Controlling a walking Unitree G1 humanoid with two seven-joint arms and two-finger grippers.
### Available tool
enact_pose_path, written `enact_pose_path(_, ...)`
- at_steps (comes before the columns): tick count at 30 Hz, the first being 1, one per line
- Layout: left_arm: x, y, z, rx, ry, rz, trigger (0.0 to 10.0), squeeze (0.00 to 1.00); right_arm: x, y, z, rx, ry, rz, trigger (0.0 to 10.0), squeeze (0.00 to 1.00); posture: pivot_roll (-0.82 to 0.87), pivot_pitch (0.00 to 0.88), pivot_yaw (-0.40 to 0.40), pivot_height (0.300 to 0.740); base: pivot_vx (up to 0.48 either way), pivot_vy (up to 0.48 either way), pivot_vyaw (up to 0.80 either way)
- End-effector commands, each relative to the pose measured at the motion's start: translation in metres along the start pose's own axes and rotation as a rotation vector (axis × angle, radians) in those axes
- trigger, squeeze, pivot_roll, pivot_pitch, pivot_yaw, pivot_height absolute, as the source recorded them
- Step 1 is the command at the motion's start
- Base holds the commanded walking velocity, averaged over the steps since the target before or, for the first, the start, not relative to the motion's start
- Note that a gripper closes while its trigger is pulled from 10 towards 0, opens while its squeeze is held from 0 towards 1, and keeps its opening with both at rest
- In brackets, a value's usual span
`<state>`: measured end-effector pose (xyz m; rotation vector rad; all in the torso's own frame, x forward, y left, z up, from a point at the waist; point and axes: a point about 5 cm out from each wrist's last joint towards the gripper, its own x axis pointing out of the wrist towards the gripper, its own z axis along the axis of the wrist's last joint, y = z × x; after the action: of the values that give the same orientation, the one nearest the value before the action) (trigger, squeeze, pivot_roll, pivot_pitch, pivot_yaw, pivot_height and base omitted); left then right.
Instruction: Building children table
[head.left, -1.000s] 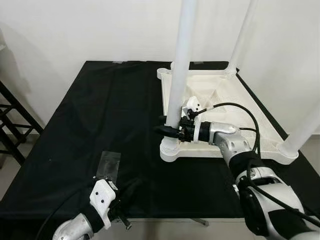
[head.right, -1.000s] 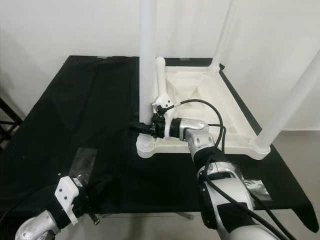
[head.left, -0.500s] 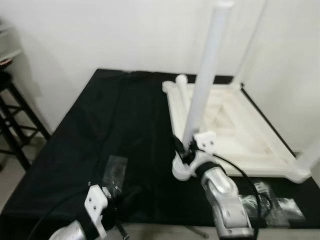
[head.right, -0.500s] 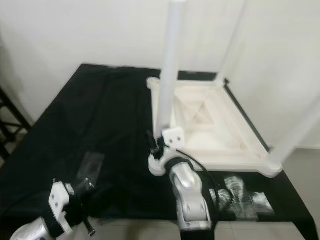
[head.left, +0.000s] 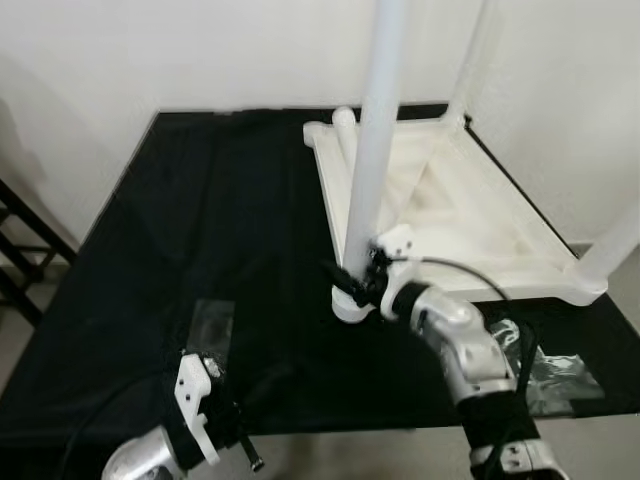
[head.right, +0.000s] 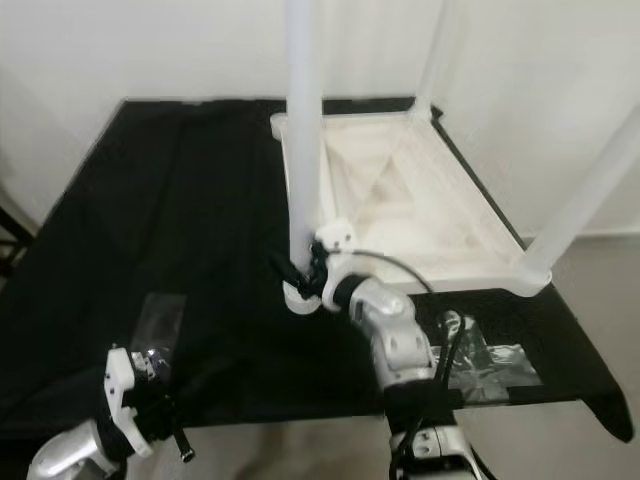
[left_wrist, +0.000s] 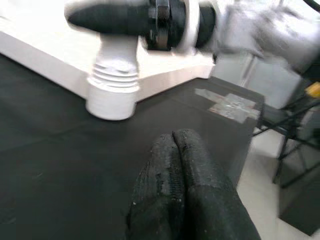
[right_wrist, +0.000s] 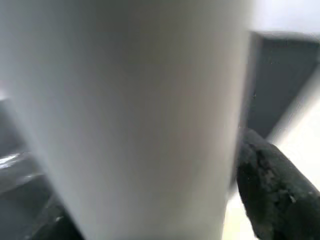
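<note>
A white children's table (head.left: 470, 200) lies upside down on the black-covered worktop (head.left: 200, 230), with three white legs standing up from its corners. My right gripper (head.left: 340, 275) is shut on the near-left leg (head.left: 372, 150), just above its ribbed socket (head.left: 349, 303). In the right wrist view the leg (right_wrist: 130, 110) looms close, with one black finger (right_wrist: 265, 180) beside it. My left gripper (left_wrist: 175, 134) hangs low by the worktop's front-left edge, fingers pressed together and holding nothing.
A loose white leg (head.left: 345, 125) lies along the far-left rim of the upturned table. Clear plastic bags lie on the cloth at front left (head.left: 210, 325) and front right (head.left: 545, 360). A black rack (head.left: 20, 270) stands to the left, and a white wall rises behind.
The head camera has swung, so the whole scene shifts. My right gripper stays clamped at the foot of the near-left leg. The left gripper stays low at the front edge.
</note>
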<state>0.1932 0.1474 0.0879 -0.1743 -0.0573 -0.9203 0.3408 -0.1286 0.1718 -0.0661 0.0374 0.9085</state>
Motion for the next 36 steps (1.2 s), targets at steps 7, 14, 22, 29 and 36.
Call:
enact_pose_path(7,-0.004,-0.002,-0.006,-0.039,0.060,-0.074,10.0,0.00,0.004,-0.008,0.028,-0.035,-0.053,0.347,10.0,0.00,0.05,0.019,-0.040,0.740,0.000,0.000,0.00)
enact_pose_path(14,-0.004,-0.004,-0.007,-0.047,0.072,-0.101,10.0,0.00,0.014,-0.010,0.032,-0.004,-0.033,0.403,0.0,0.00,0.05,0.012,-0.046,0.740,0.000,0.000,0.00)
enact_pose_path(22,-0.005,-0.006,-0.008,-0.054,0.063,-0.086,10.0,0.00,0.009,-0.016,0.019,0.040,-0.035,0.365,0.0,0.00,0.05,0.024,-0.054,0.740,0.000,0.000,0.00)
enact_pose_path(29,-0.007,-0.001,-0.005,-0.052,0.027,-0.017,10.0,0.00,-0.017,-0.008,-0.023,0.115,-0.028,0.235,0.0,0.00,0.02,0.053,-0.039,0.740,0.000,0.000,0.00)
enact_pose_path(36,-0.009,0.001,-0.003,-0.043,0.024,0.009,10.0,0.00,-0.022,0.033,-0.058,0.138,0.076,0.092,0.0,0.00,0.01,0.069,-0.031,0.740,0.000,0.000,0.00)
